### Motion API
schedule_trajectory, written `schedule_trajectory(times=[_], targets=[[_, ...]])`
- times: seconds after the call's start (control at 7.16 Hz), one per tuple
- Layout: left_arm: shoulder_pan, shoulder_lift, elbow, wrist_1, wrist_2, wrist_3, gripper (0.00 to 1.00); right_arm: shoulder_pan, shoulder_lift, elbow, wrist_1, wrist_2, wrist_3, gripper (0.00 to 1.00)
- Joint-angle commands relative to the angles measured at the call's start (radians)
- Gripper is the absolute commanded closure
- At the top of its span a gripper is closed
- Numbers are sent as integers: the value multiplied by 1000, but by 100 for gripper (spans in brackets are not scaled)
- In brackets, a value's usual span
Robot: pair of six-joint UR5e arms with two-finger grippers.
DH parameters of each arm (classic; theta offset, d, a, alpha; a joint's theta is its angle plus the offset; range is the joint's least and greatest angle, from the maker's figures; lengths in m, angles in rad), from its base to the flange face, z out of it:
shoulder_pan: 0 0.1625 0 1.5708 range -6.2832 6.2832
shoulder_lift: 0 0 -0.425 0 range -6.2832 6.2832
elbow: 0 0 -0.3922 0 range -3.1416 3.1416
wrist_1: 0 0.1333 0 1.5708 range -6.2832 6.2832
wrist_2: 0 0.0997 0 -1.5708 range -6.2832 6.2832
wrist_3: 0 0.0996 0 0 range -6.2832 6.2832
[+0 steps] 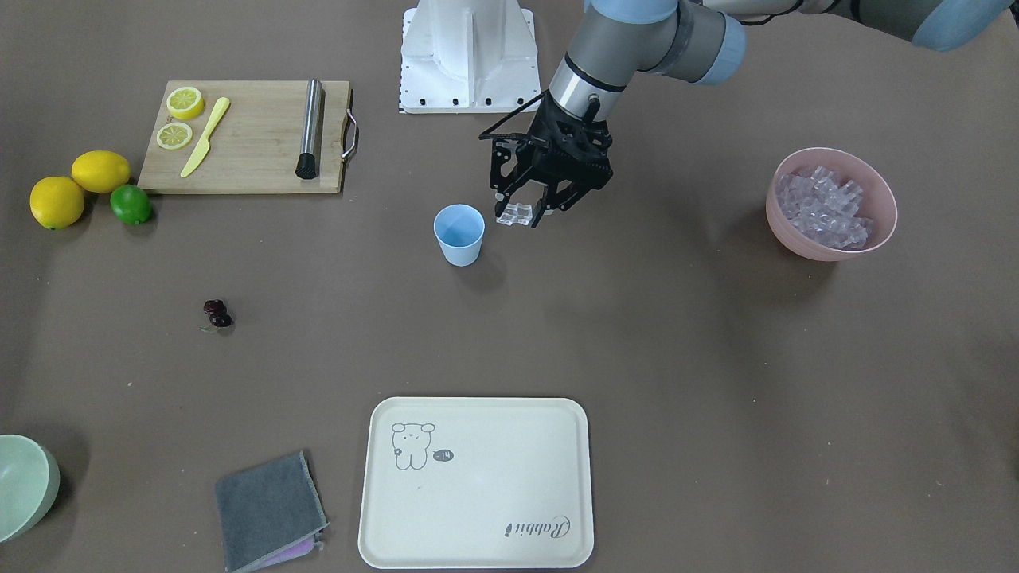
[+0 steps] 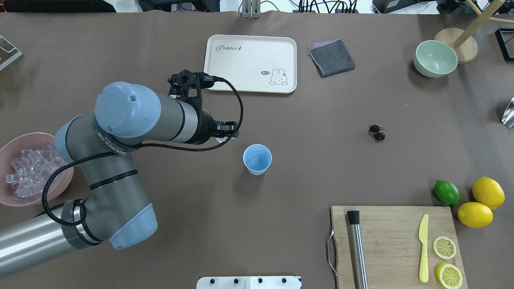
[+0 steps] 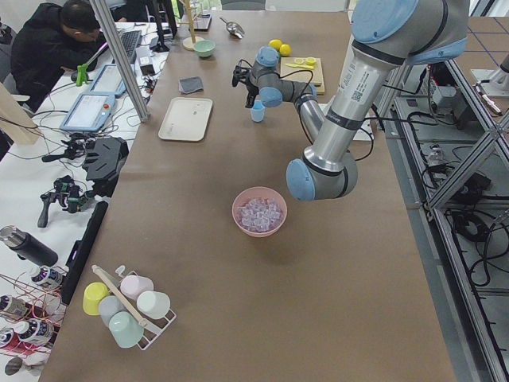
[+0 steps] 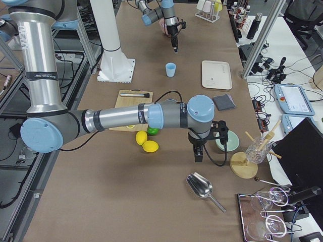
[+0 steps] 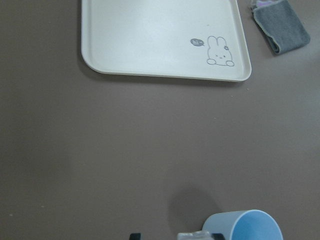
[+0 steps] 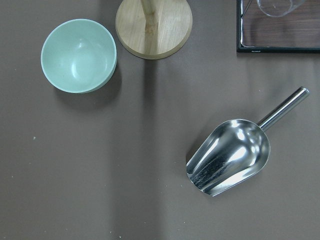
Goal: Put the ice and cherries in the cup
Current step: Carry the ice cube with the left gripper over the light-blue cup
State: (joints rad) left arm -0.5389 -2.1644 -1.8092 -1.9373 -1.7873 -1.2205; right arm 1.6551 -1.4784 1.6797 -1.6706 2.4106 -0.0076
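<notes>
On the bench, the bowl at the left end is kept as the ice stock. The left claw is held mid-bench just beside the cup, not over its mouth, pinching cubes, presumably raised so the rim is cleared. This pinch is shown by the front and left wrist views; overhead the claw is seen at the forearm's end. The right claw, near the right end, is seen side-on only, but is open. The cherries lie towards the operators' edge.
</notes>
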Motion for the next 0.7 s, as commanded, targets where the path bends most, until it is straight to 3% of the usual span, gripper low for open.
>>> schedule_trajectory(times=[0.0, 0.14, 0.56], targets=[[17, -35, 87, -92, 5, -11, 100, -1, 6, 6, -1, 2, 0, 0], [17, -51, 134, -141, 5, -10, 100, -5, 12, 6, -1, 4, 0, 0], [36, -83, 140, -140, 29, -60, 100, -34, 58, -5, -39, 5, 0, 0]])
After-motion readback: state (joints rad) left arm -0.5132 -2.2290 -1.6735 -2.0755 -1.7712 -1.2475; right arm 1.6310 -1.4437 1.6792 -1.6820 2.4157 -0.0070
